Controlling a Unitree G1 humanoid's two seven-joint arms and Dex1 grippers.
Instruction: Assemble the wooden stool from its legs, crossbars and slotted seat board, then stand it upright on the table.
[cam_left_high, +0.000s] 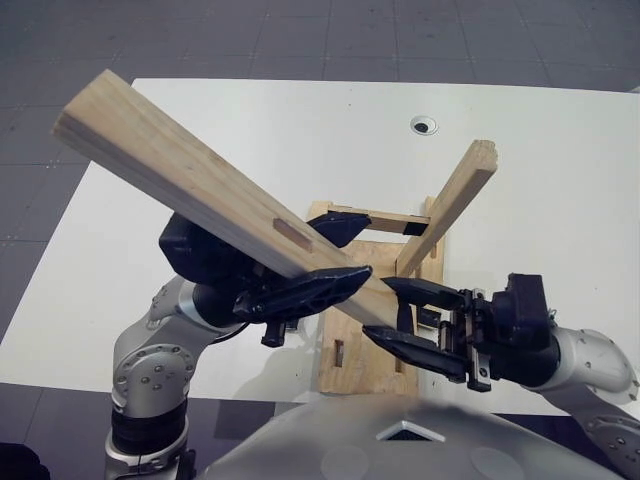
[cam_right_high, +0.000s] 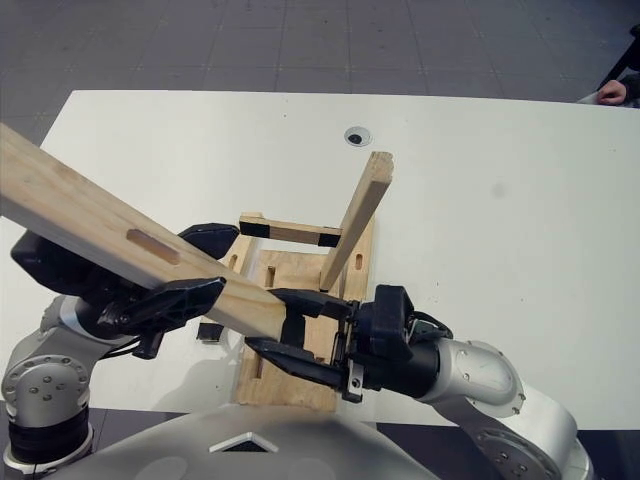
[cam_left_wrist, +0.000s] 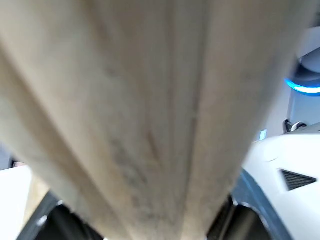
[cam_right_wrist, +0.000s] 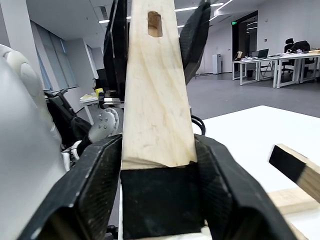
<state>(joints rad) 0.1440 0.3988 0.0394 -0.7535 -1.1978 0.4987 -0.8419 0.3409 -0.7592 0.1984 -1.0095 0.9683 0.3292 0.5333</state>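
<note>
Fingers (cam_left_high: 310, 290) of the left gripper (cam_left_high: 350, 250) clamp the long leg (cam_left_high: 170, 160) mid-length, its top raised toward 10 o'clock. The right gripper (cam_left_high: 378, 308) is opening around its lower end. Beneath, the seat board (cam_left_high: 355, 375) lies flat on the worktop (cam_left_high: 250, 130).

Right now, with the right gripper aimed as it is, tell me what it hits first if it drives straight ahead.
The right gripper would first meet the lower end of the wooden leg held by the left gripper. That end lies directly ahead and very close. Depth is hard to judge, so they may be touching.
</note>
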